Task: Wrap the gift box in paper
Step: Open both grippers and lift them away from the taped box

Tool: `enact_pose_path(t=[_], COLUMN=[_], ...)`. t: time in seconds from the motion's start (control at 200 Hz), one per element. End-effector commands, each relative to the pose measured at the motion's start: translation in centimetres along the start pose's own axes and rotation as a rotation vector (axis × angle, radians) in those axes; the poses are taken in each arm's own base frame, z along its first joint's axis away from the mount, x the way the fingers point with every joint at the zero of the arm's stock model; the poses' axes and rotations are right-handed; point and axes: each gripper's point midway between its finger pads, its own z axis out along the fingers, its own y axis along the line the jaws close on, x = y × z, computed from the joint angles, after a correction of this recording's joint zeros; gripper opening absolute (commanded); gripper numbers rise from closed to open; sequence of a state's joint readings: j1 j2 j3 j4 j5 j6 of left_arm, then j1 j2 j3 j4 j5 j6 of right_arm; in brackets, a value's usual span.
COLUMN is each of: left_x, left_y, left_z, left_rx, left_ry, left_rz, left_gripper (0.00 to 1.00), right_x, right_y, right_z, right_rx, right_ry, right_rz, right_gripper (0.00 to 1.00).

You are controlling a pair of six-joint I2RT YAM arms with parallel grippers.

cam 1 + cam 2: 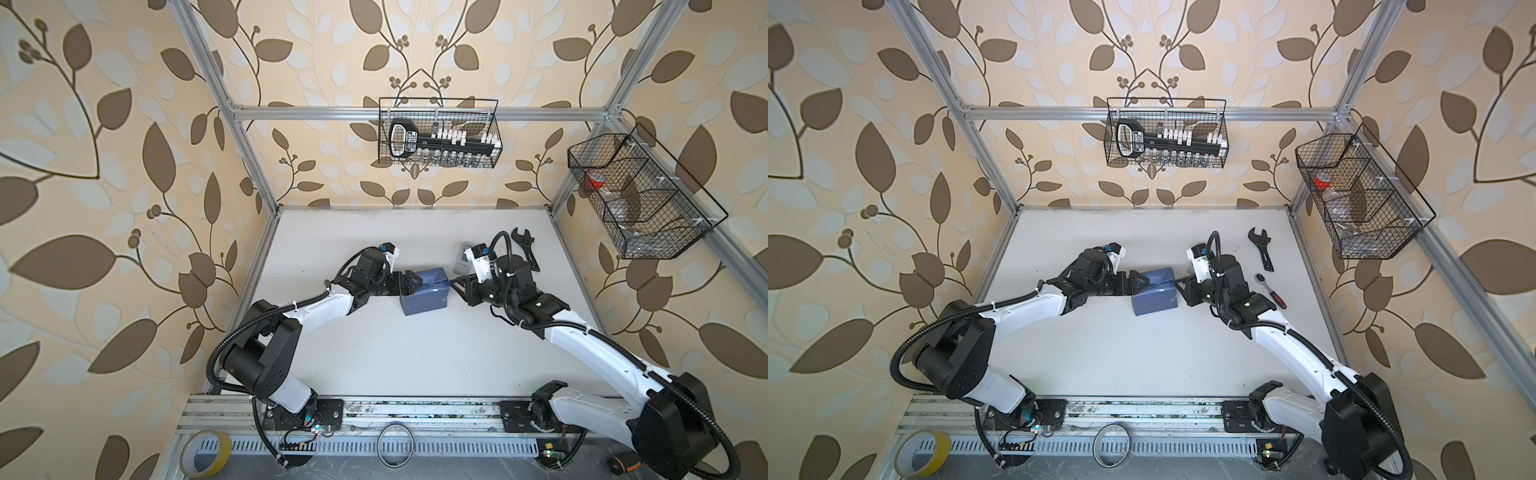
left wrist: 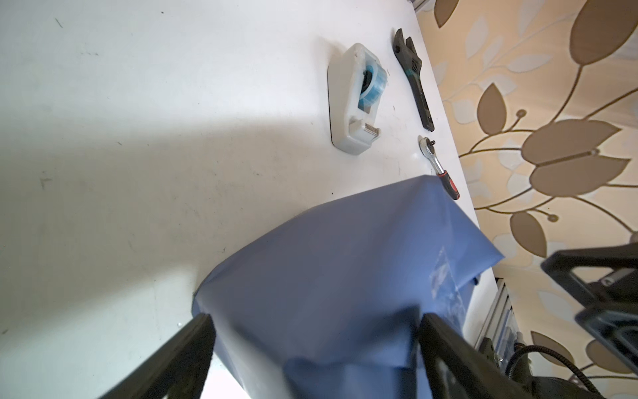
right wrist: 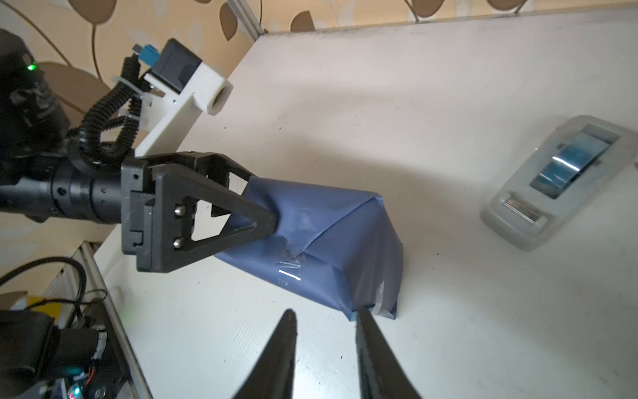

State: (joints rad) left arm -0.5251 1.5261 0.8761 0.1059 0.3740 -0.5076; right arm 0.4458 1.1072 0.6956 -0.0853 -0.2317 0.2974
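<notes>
Soft, even light is filling both top views, and the white table (image 1: 415,353) is showing pale, with no hard glare. Toward the corners of the frame the wallpaper (image 1: 83,208) is stretching and the frame bars (image 1: 216,83) are splaying. In the left wrist view a broad grey shadow is crossing the table, and the paper (image 2: 328,259) nearest the lens is blurring. In the right wrist view the tape strip (image 3: 290,273) is glinting.

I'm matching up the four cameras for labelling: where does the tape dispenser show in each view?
In a top view: tape dispenser right of centre, half hidden by the right arm.
In a top view: not visible, covered by the right arm.
Left wrist: upper middle.
Right wrist: near the right edge.
Shared landmark: the blue paper.
</notes>
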Motion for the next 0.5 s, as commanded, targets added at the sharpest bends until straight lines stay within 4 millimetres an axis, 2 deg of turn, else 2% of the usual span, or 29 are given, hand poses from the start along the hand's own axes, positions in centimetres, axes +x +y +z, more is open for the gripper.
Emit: enact_pose_path(t=[0.0, 0.06, 0.14, 0.245, 0.325, 0.395, 0.495], left_x=[-4.0, -3.6, -1.5, 2.4, 4.6, 5.4, 5.5], left_y=[-3.8, -3.7, -2.8, -1.8, -1.4, -1.6, -1.6], left_z=[-4.1, -5.5, -6.4, -6.2, -5.7, -5.3, -4.7], left_rx=[0.035, 0.024, 0.019, 0.058, 0.067, 0.072, 0.035], left_ry=[-0.139, -0.166, -0.167, -0.106, -0.068, -0.055, -0.06], left_rz=[0.066, 0.074, 0.052, 0.031, 0.053, 0.09, 0.152], left_gripper=[0.96, 0.97, 0.96, 0.91, 0.88, 0.86, 0.85], right_x=[1.2, 2.1, 3.2, 4.1, 4.2, 3.8, 3.3], right_y=[-1.7, -1.9, -1.6, -1.5, -1.1, -0.8, -1.0], right_z=[0.0, 0.0, 0.5, 1.8, 2.9, 3.5, 4.1], right_rx=[0.098, 0.121, 0.1, 0.071, 0.04, 0.022, 0.04], right_ry=[-0.043, -0.049, -0.069, -0.076, -0.074, -0.087, -0.094], right_rz=[-0.021, -0.042, -0.058, -0.062, -0.067, -0.063, -0.061], right_gripper=[0.46, 0.5, 0.6, 0.66, 0.67, 0.67, 0.67])
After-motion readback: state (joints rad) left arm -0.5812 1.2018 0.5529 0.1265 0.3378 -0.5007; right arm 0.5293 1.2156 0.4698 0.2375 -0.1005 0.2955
